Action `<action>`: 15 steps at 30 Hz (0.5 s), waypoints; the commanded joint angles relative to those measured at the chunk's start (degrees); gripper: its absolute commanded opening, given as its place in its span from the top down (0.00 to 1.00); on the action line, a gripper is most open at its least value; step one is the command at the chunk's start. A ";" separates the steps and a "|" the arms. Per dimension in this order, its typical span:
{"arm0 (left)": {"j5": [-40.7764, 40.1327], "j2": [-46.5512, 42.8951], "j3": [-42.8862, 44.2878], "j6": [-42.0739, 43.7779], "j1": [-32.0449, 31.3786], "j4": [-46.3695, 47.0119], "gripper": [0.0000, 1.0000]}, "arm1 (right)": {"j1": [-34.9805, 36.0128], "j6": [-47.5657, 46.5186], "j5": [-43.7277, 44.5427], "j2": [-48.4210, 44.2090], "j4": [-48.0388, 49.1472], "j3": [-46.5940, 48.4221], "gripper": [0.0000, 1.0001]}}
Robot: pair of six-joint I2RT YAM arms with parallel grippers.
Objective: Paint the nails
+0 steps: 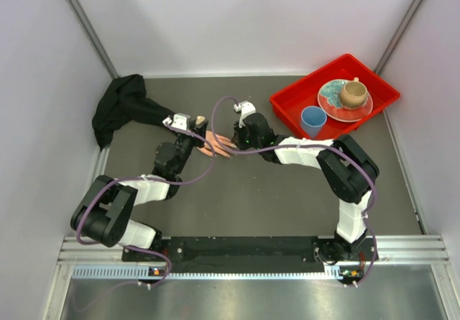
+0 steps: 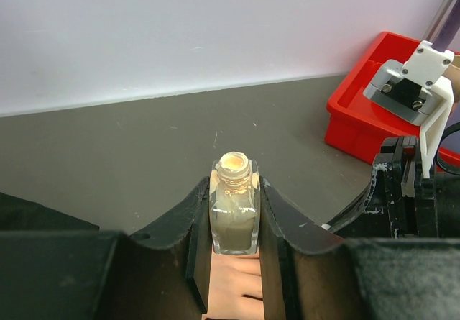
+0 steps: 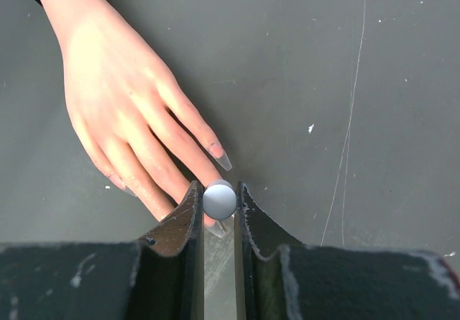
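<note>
The pink-beige mannequin hand (image 3: 122, 97) lies flat on the grey table, its black sleeve (image 1: 122, 108) trailing to the far left. Its long, pale nails (image 3: 221, 156) show in the right wrist view. My right gripper (image 3: 219, 194) is shut on the round white cap (image 3: 219, 200) of the polish brush, right over a fingertip; the brush itself is hidden. My left gripper (image 2: 234, 190) is shut on the small tan polish bottle (image 2: 234, 216), uncapped and upright, just above the hand (image 2: 233, 288). In the top view both grippers, left (image 1: 198, 134) and right (image 1: 233, 139), meet at the hand (image 1: 215, 146).
A red tray (image 1: 287, 104) at the back right holds a blue cup (image 1: 313, 121) and a plate with a tan cup (image 1: 352, 92). The tray also shows in the left wrist view (image 2: 359, 119). White walls enclose the table.
</note>
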 commanded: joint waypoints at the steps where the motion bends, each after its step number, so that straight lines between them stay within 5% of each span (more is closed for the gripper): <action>1: 0.64 -0.04 1.96 0.21 0.28 2.06 1.00 | 0.08 0.42 0.07 -0.07 1.43 1.67 1.00; 15: 0.64 -0.31 1.96 0.30 0.37 1.89 1.00 | -0.18 1.03 0.69 -0.60 1.34 0.35 1.00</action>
